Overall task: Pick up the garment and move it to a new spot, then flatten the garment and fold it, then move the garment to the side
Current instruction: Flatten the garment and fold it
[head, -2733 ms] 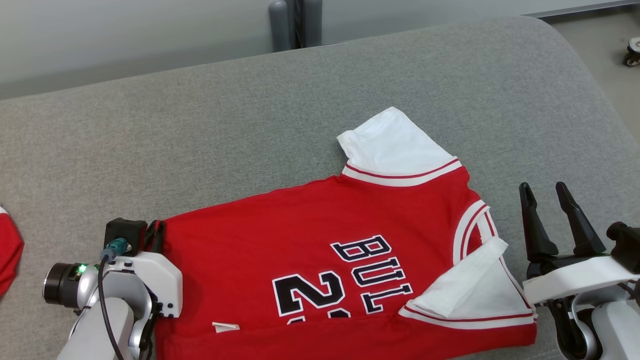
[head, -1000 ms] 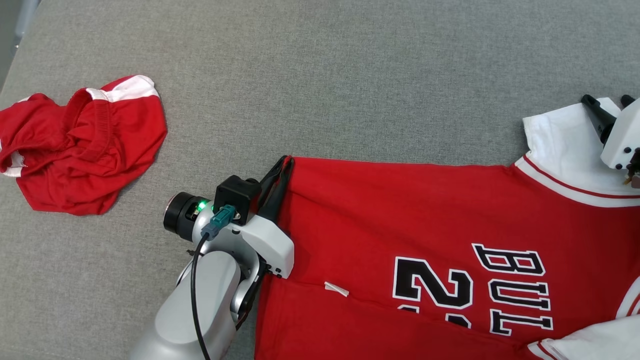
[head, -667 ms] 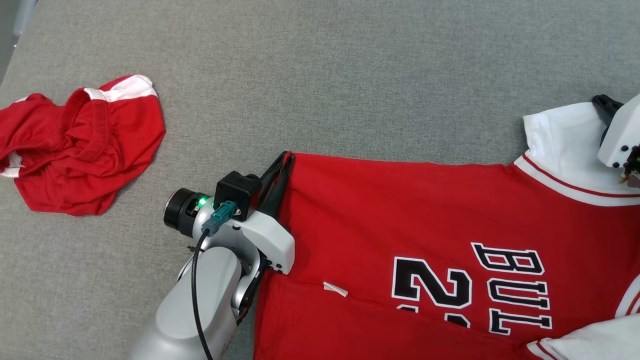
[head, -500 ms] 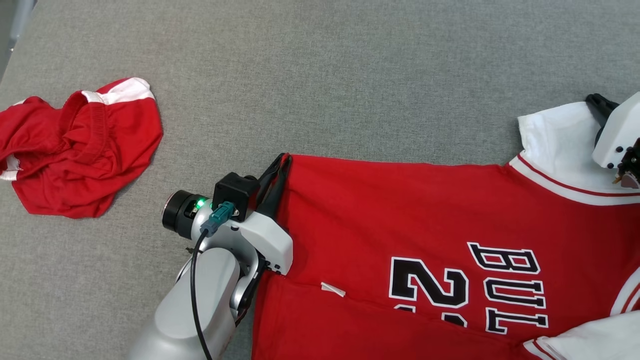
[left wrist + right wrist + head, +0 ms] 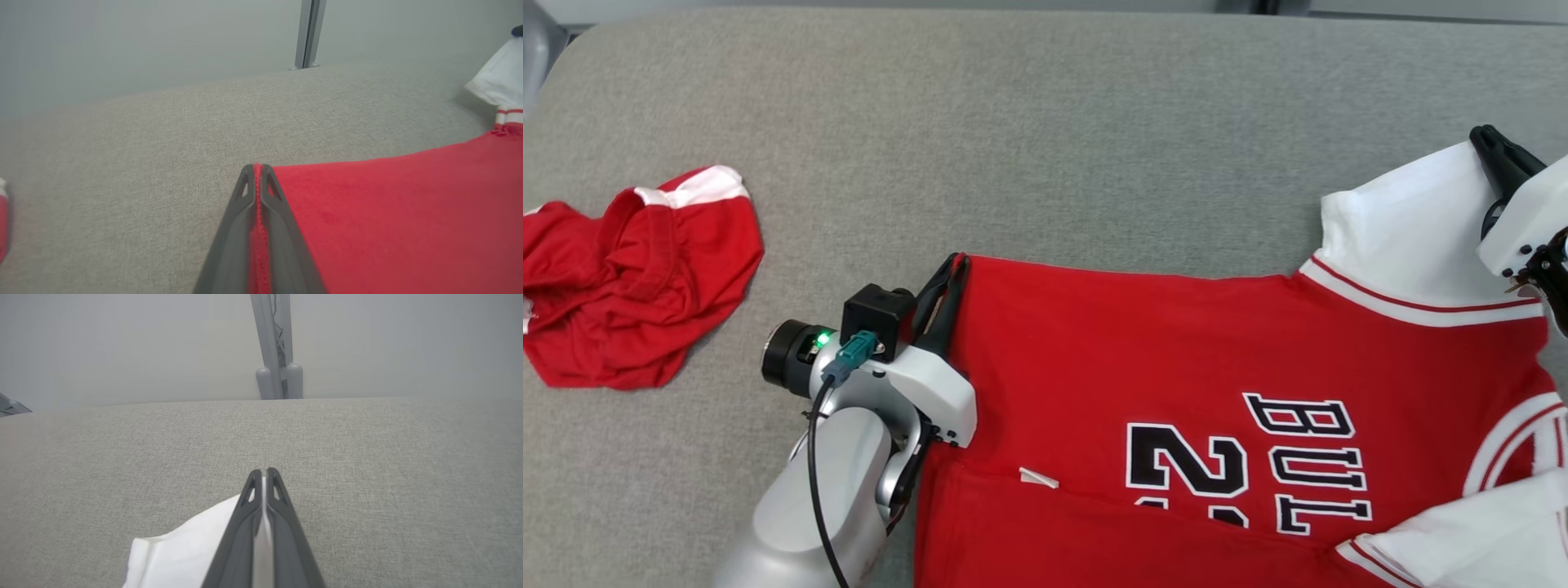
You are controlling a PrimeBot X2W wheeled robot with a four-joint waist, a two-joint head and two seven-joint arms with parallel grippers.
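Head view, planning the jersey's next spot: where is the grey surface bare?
Bare: the wide grey surface beyond the jersey, and the strip between the crumpled red garment and the left gripper. Crowded: near right, where the jersey lies, right gripper pinching its white sleeve.

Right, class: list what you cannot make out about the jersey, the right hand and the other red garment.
- The jersey: number and lettering vanish under a fold; head view's bottom edge crops the rest.
- The right hand: cropped by head view's right edge.
- The crumpled red garment: what kind unclear; head view's left edge crops it.
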